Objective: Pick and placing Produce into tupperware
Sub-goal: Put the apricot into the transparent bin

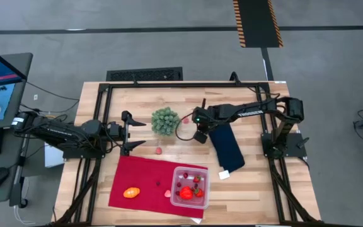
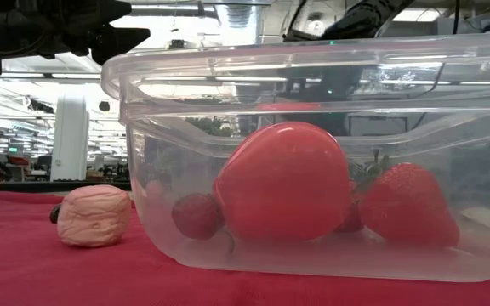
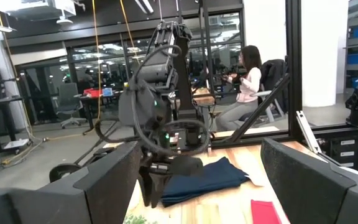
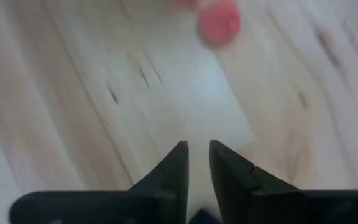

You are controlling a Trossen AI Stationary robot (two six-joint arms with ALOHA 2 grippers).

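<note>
The tupperware [image 1: 190, 187] stands on the red cloth and holds a big red piece [image 2: 283, 180], a strawberry [image 2: 408, 206] and a small dark berry [image 2: 197, 214]. On the cloth outside it lie the orange oval [image 1: 131, 192] and a pink bit [image 2: 94, 215]. Small red bits lie on the wood by the green ball [image 1: 185, 119] and nearer the cloth [image 1: 159, 151]. My right gripper [image 1: 200, 136] points down over bare wood, its fingers [image 4: 180, 163] a narrow gap apart with nothing between; a blurred red piece [image 4: 218, 25] lies ahead. My left gripper [image 1: 131, 131] waits open at the left.
A green bushy ball [image 1: 166, 121] sits mid-table, just left of my right gripper. A dark blue folded cloth [image 1: 227, 148] lies under the right arm. The red cloth [image 1: 147, 180] covers the near middle. A person sits in the room behind the table [image 3: 247, 81].
</note>
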